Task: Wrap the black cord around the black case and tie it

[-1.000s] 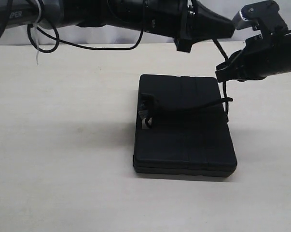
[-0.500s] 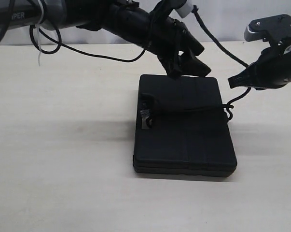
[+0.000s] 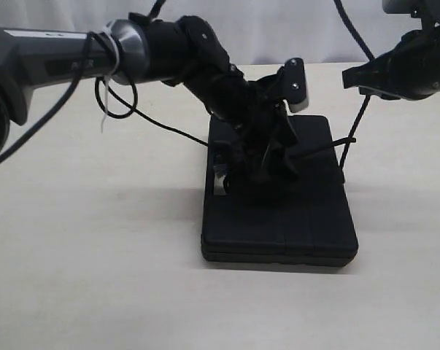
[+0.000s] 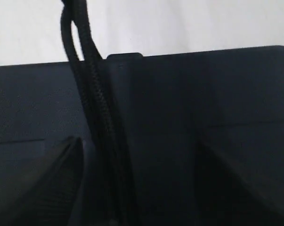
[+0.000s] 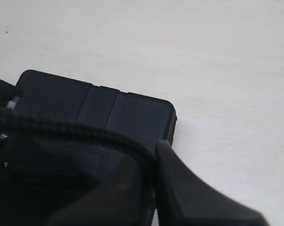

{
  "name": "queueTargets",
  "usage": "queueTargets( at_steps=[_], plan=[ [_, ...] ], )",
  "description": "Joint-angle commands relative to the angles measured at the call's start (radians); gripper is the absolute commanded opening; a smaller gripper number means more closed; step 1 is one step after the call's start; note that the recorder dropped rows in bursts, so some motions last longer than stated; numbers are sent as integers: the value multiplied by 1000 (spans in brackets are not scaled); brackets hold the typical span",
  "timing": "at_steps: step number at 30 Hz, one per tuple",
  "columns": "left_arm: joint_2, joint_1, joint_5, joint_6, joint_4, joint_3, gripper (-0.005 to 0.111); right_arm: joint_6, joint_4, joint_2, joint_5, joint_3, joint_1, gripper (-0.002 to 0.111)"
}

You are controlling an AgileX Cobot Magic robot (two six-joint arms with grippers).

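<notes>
The black case [image 3: 278,226] lies flat on the pale table. The black cord [image 3: 356,124] drops from my right gripper [image 3: 352,78] to the case's right edge and crosses its top. That gripper hovers above and right of the case, shut on the cord [image 5: 85,129]. The right wrist view shows the case [image 5: 127,110] below the right gripper [image 5: 153,160]. My left gripper [image 3: 274,171] reaches across and points down at the case top, open. In the left wrist view two cord strands [image 4: 92,103] run over the case [image 4: 203,94] between the spread fingers of the left gripper [image 4: 138,146].
A small metal clasp [image 3: 220,182] sits at the case's left edge where the cord ends. The left arm's thin glossy wire with a white zip tie [image 3: 106,109] hangs over the table at the left. Bare table [image 3: 95,255] surrounds the case.
My left gripper let go, opened wide and swung down from above the case's far edge onto its top. The right gripper rose, pulling the cord upward.
</notes>
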Motion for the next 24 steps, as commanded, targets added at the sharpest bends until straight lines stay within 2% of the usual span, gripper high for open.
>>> queueTargets(
  at_steps=[1,4,8,12,19,24],
  plan=[
    [35,-34,-144,-1,9,-6,54,-23,35,-19,-16,-11,-2,4],
    [54,-41,-190,-3,7,-6,32,-26,35,-19,-12,-11,-2,4],
    [66,-41,-157,-7,12,-6,2,-34,25,-19,-21,-11,-2,4],
    [66,-41,-103,-54,125,-6,0,-19,-17,-19,-50,-11,-52,4],
    [66,-41,-127,-264,454,-6,0,-10,105,5,-23,15,-252,4],
    [66,-41,-143,-293,494,-6,0,-12,116,59,-59,71,-311,4]
  ],
)
